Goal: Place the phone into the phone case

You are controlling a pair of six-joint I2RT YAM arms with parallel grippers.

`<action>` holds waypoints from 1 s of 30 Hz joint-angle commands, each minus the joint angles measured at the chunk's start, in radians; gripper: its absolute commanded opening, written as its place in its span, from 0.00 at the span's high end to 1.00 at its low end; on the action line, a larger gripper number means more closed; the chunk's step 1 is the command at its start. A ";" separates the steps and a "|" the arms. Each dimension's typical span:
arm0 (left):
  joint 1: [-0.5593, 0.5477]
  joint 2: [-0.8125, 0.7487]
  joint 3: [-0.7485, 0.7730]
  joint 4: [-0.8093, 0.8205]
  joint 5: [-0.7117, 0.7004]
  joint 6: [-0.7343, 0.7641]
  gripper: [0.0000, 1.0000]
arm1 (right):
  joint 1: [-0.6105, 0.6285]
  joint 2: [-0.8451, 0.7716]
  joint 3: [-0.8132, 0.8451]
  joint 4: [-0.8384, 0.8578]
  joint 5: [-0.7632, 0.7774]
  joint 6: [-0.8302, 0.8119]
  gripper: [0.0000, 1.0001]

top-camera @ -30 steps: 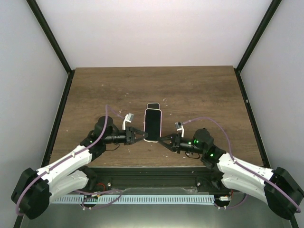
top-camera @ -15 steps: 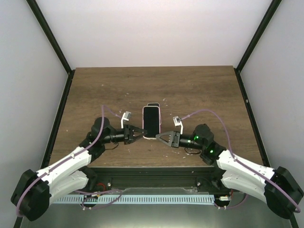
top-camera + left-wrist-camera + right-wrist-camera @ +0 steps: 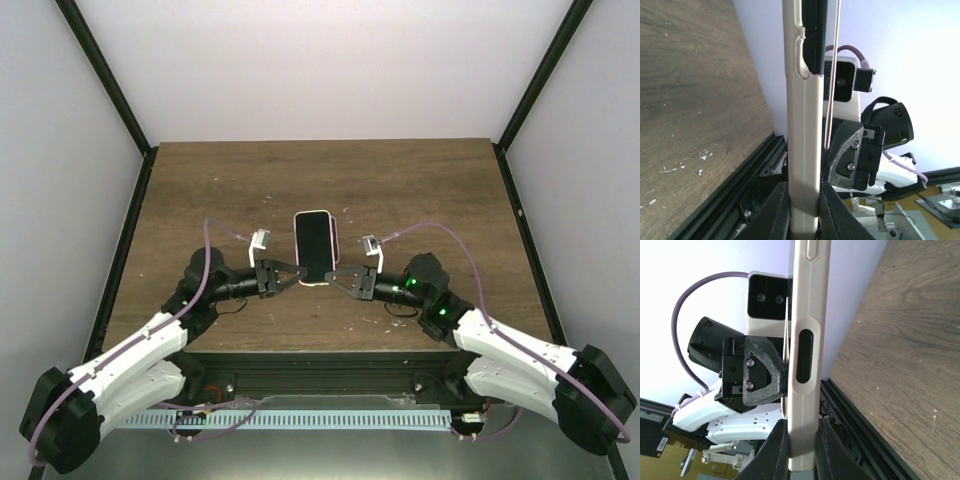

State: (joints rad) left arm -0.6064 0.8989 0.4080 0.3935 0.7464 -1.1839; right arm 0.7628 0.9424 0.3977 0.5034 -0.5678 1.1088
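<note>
Glossy blk phone point(image 3: 313, 247) sits in cream case point(image 3: 802, 150), ctr of top view. Long axis runs up-down.

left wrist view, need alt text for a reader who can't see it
A cream plastic phone case, seen edge-on and upright, is pinched between the black fingers of the left gripper at the bottom. The edge of a glossy black phone shows along its upper right side, with a dark wooden table to the left.
</note>
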 commanded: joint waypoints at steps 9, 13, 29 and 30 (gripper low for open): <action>0.000 -0.031 0.069 -0.102 0.157 0.176 0.58 | 0.004 -0.030 0.227 -0.265 -0.256 -0.275 0.98; 0.011 -0.014 0.077 -0.091 0.171 0.147 0.73 | 0.003 -0.007 0.275 -0.350 -0.304 -0.331 0.99; 0.052 -0.096 0.060 0.039 0.144 0.015 0.48 | -0.028 0.005 0.314 -0.428 -0.356 -0.359 0.99; 0.053 -0.105 0.061 0.036 0.136 0.014 0.47 | -0.031 0.002 0.309 -0.416 -0.363 -0.351 0.99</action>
State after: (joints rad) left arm -0.5594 0.8330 0.4690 0.3534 0.9138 -1.1408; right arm 0.7406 0.9852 0.6785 0.0227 -0.8627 0.7513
